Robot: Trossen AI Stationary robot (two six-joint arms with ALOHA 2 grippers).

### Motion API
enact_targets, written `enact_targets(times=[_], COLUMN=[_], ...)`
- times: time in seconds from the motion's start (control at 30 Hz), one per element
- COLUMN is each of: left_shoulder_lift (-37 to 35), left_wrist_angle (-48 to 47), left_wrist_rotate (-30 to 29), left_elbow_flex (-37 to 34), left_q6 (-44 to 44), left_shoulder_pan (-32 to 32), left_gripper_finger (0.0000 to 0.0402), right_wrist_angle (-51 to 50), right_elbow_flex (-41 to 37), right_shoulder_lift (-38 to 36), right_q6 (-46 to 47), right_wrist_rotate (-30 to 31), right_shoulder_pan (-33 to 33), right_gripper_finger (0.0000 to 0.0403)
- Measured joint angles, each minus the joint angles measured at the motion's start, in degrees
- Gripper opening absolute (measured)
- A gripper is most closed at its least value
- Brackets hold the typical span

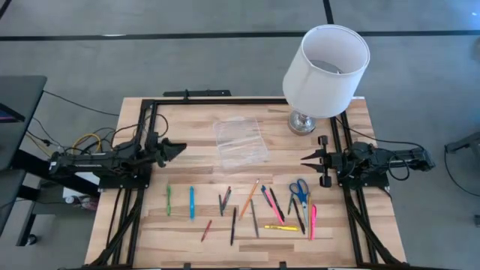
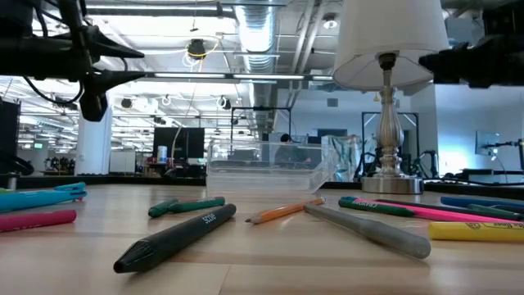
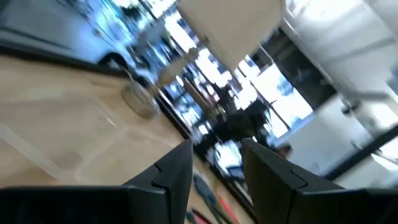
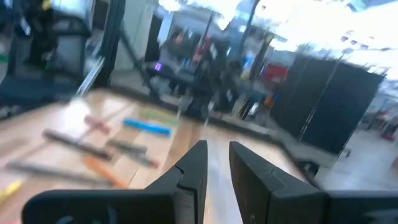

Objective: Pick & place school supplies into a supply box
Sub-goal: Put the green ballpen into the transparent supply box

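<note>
From above, the clear supply box lies near the middle of the wooden table, with the pens, pencils and markers strewn in a loose row nearer the table's front edge and the blue-handled scissors toward the right end of that row. A white-shaded lamp stands at the back right corner. The left gripper sits at the left side, the right gripper at the right, both pointing inward and well apart from the supplies.

The low view adds what the overhead cannot: both arms hang above the table, not touching it, and the box is shallow with an open top. A black marker and a grey pen lie closest to that camera.

Each wrist view shows its own fingers slightly parted with nothing between them; the blur makes the gap hard to judge. Behind the table is a bright open workroom with ceiling ducts and monitors.
</note>
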Motion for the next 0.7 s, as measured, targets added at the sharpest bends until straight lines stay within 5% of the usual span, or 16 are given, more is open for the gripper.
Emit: enact_targets(times=[0.23,0.53,0.6,0.7], left_shoulder_lift=[0.02,0.02,0.02,0.03], left_wrist_angle=[-0.21,-1.19,-0.88,1.11], left_wrist_rotate=[-9.2,-10.21,-8.88,0.62], left_elbow_flex=[0.02,0.0,0.02,0.0], left_q6=[-0.08,-0.1,-1.37,-3.93], left_shoulder_pan=[0.02,0.0,0.02,0.02], left_gripper_finger=[0.0132,0.0132,0.0132,0.0132], right_wrist_angle=[6.54,24.76,28.8,30.94], right_elbow_flex=[0.03,0.05,0.06,0.11], right_shoulder_lift=[0.02,0.02,0.01,0.0], right_q6=[17.86,63.06,65.42,63.8], right_wrist_rotate=[-0.07,-0.01,-0.03,0.1], right_shoulder_pan=[0.25,0.31,0.28,0.27], right_gripper_finger=[0.0063,0.0063,0.0063,0.0063])
